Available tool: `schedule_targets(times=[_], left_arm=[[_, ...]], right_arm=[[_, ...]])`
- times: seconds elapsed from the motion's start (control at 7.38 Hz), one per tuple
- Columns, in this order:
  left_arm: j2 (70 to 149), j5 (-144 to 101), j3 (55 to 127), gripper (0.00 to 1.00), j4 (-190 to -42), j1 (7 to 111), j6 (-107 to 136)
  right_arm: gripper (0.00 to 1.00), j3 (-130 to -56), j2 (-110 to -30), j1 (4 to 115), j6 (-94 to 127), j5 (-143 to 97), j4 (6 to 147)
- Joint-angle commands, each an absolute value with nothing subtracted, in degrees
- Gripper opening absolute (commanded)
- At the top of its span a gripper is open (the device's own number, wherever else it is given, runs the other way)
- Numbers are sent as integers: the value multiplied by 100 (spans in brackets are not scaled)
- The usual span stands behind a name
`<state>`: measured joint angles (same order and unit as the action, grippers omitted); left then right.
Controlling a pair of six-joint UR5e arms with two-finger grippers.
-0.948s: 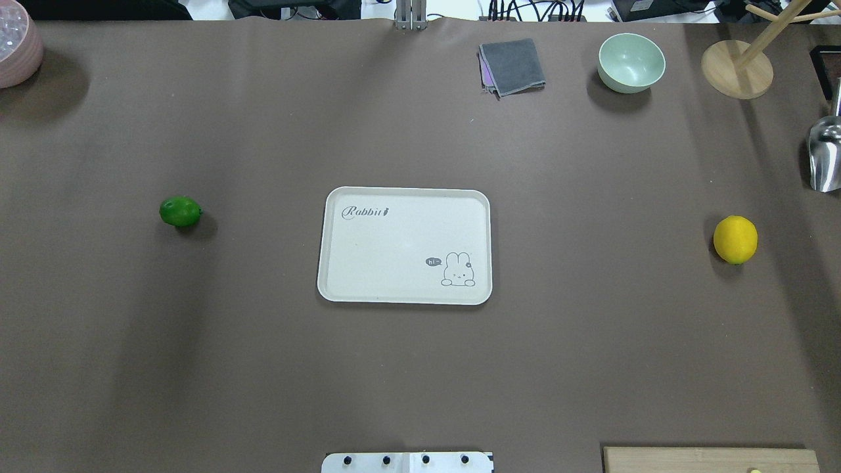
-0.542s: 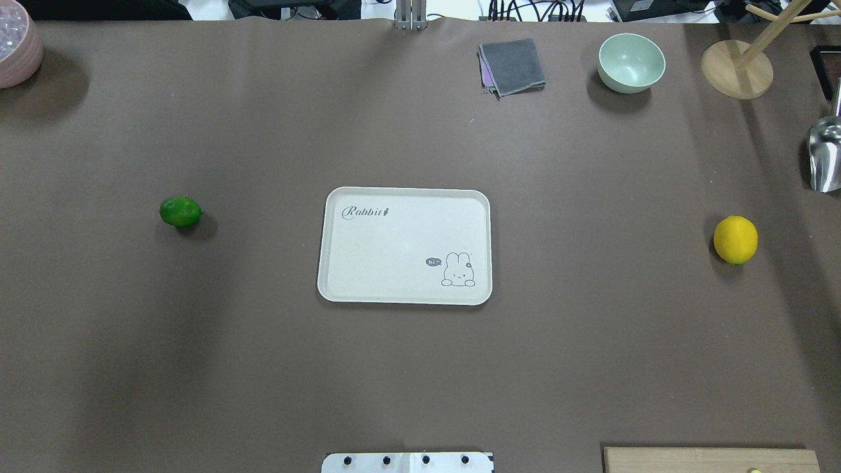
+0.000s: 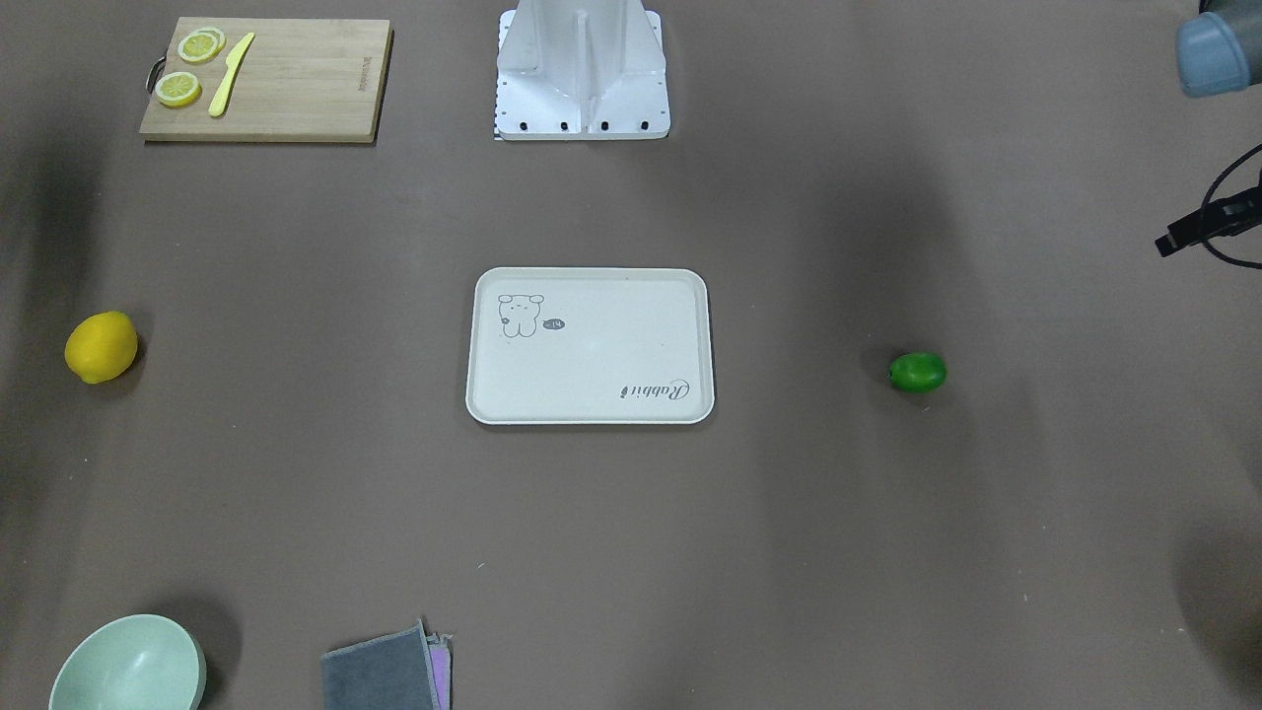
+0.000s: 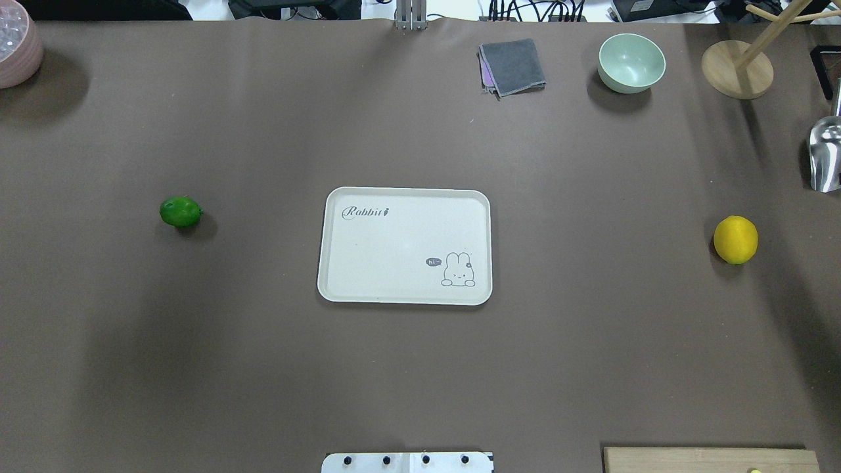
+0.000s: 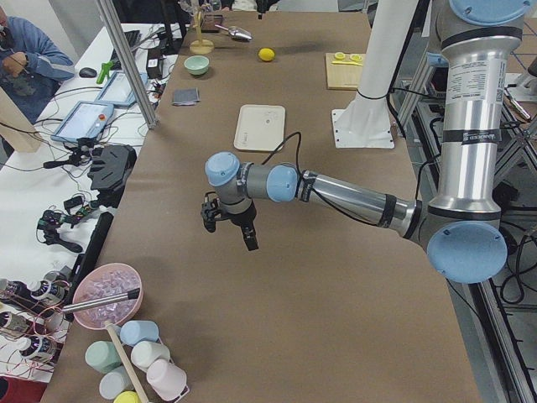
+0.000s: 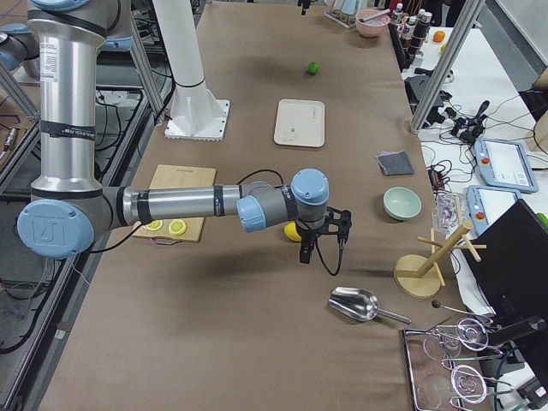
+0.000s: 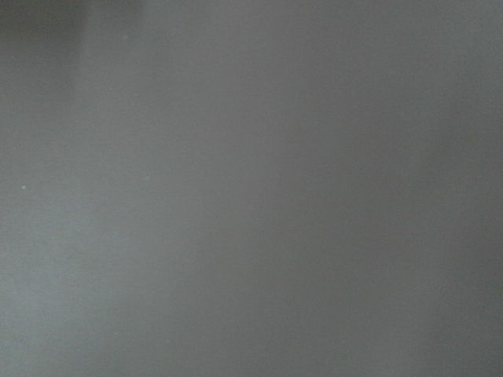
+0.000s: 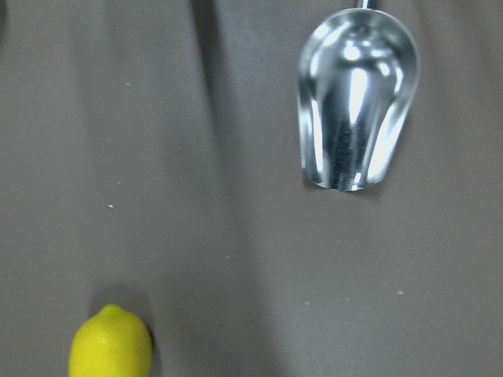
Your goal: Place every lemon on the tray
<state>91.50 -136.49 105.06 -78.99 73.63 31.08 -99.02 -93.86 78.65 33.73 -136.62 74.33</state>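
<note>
The cream tray [image 4: 394, 243] lies bare at the table's middle, also in the front view [image 3: 592, 345]. The green lemon [image 4: 181, 211] lies on the cloth to its left [image 3: 917, 372]. The yellow lemon [image 4: 735, 240] lies far right [image 3: 101, 347] and shows at the bottom left of the right wrist view [image 8: 110, 343]. My left gripper [image 5: 231, 227] hangs above the table in the left side view. My right gripper [image 6: 324, 235] hangs just over the yellow lemon [image 6: 293, 231] in the right side view. Both are open.
A metal scoop [image 4: 824, 157] lies near the yellow lemon [image 8: 357, 102]. A green bowl [image 4: 631, 62], a grey cloth [image 4: 512, 66] and a wooden stand [image 4: 736, 69] line the far edge. A cutting board [image 3: 266, 79] with lemon slices sits by the robot base [image 3: 582, 69].
The lemons and the tray have not moved. Both my grippers have moved.
</note>
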Motion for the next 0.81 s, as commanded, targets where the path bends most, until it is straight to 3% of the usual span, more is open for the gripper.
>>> schedule_targets(times=[0.0, 0.14, 0.68], left_arm=[[10006, -13658, 10206, 98, -8051, 6718, 4276], [10507, -13667, 9821, 97, -8051, 6497, 4637], [11073, -13641, 8688, 97, -9319, 5758, 5963]], right_arm=[[100, -9932, -9159, 7254, 4129, -13685, 7207], [100, -9845, -8975, 6990, 4296, -13658, 7216], [100, -9475, -8877, 6363, 4132, -13184, 7181]])
